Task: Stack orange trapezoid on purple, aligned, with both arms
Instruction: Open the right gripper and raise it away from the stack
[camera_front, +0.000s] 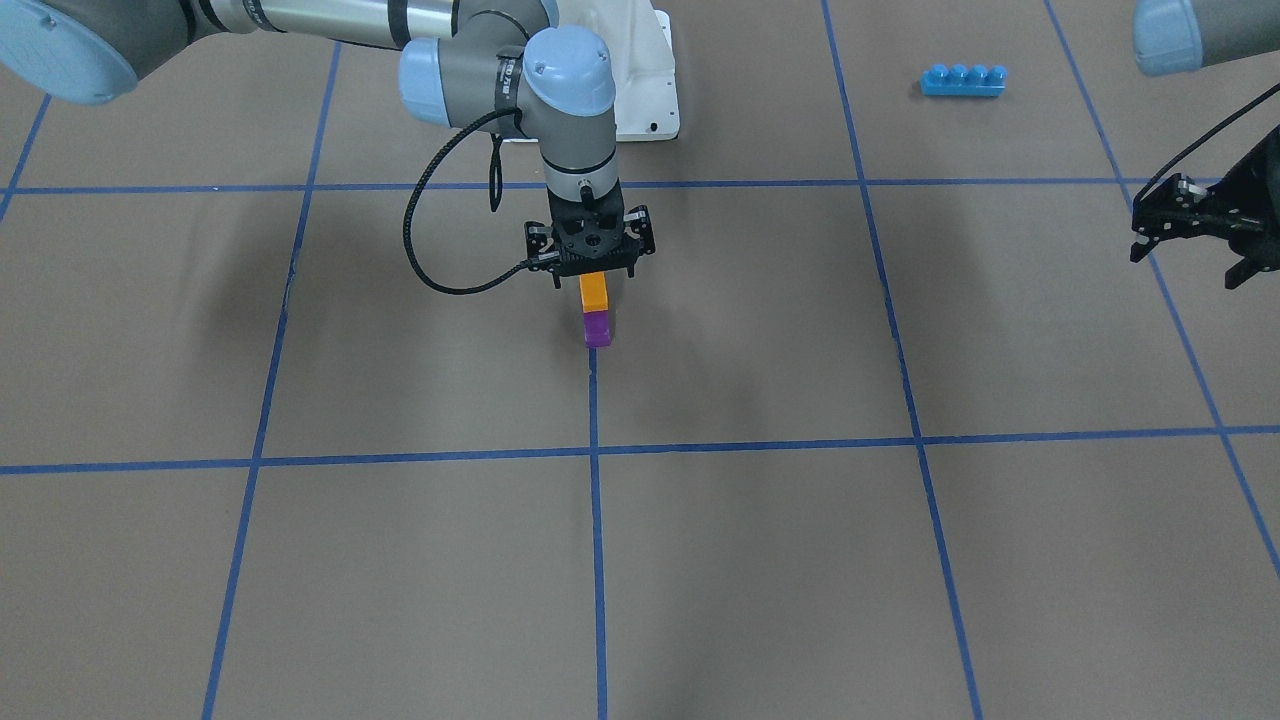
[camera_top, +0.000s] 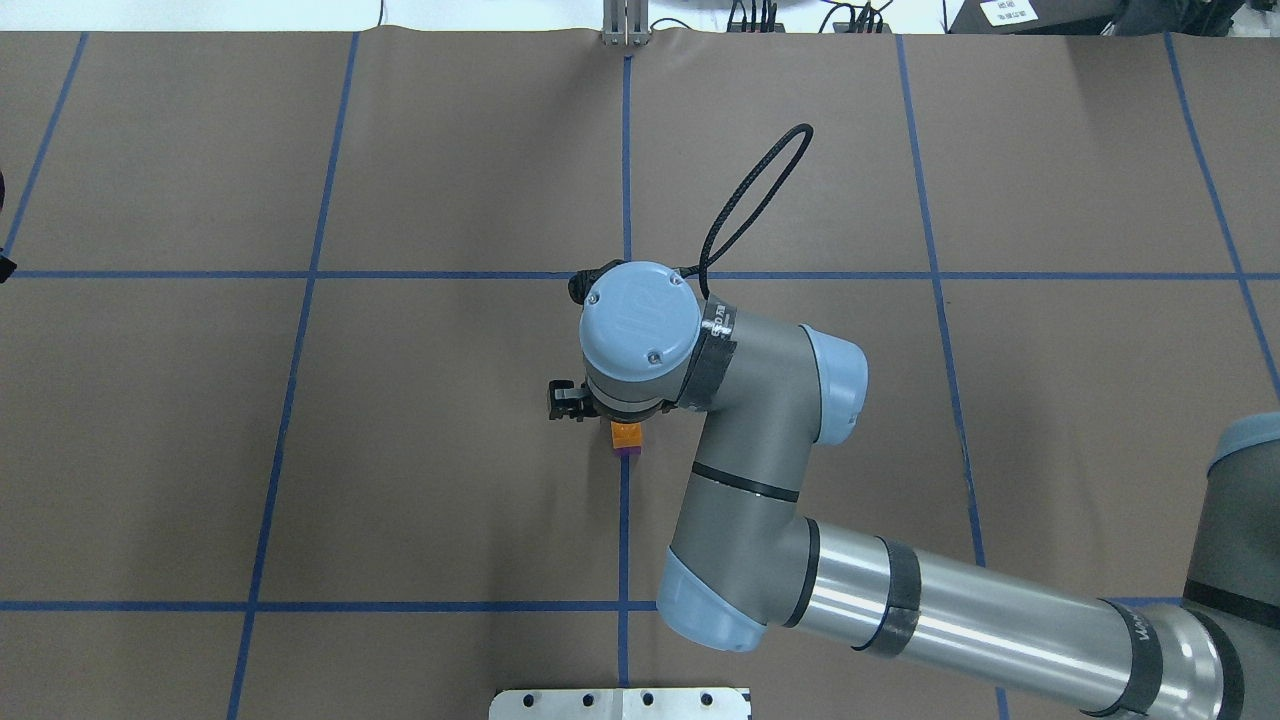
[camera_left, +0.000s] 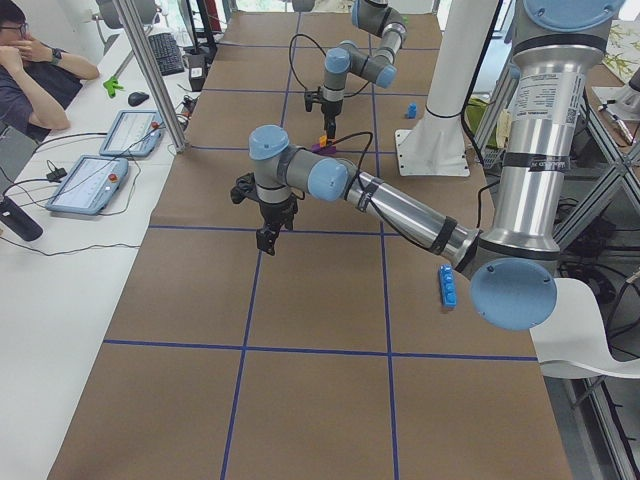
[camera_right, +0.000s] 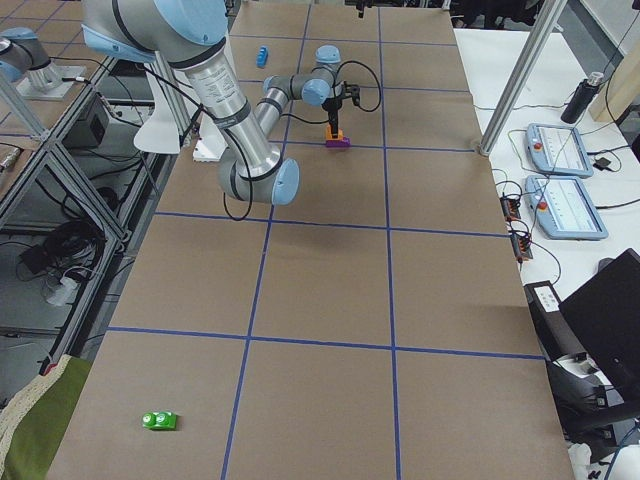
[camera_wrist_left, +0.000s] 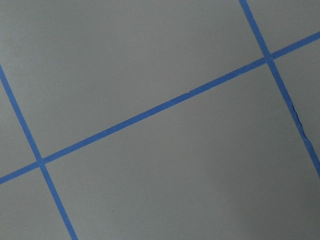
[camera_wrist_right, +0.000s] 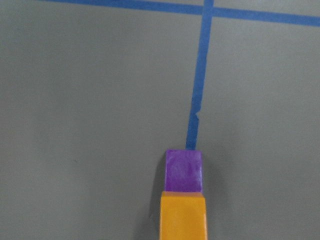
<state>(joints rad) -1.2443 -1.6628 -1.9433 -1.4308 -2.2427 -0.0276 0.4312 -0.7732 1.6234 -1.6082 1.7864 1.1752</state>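
The orange trapezoid (camera_front: 593, 291) sits on top of the purple block (camera_front: 598, 327) on a blue tape line near the table's middle. Both also show in the right wrist view, orange (camera_wrist_right: 183, 217) in front of purple (camera_wrist_right: 184, 170), and in the overhead view, orange (camera_top: 627, 434) over purple (camera_top: 627, 452). My right gripper (camera_front: 592, 274) points straight down just above the orange block. Its jaws are spread to either side and grip nothing. My left gripper (camera_front: 1186, 266) hangs open and empty far off over bare table. The left wrist view shows only table and tape.
A long blue four-stud brick (camera_front: 963, 80) lies near the robot's base on its left side. A white base plate (camera_front: 645, 90) is behind the stack. A small green block (camera_right: 159, 420) lies at the table's right end. A small blue block (camera_left: 410, 110) lies far off.
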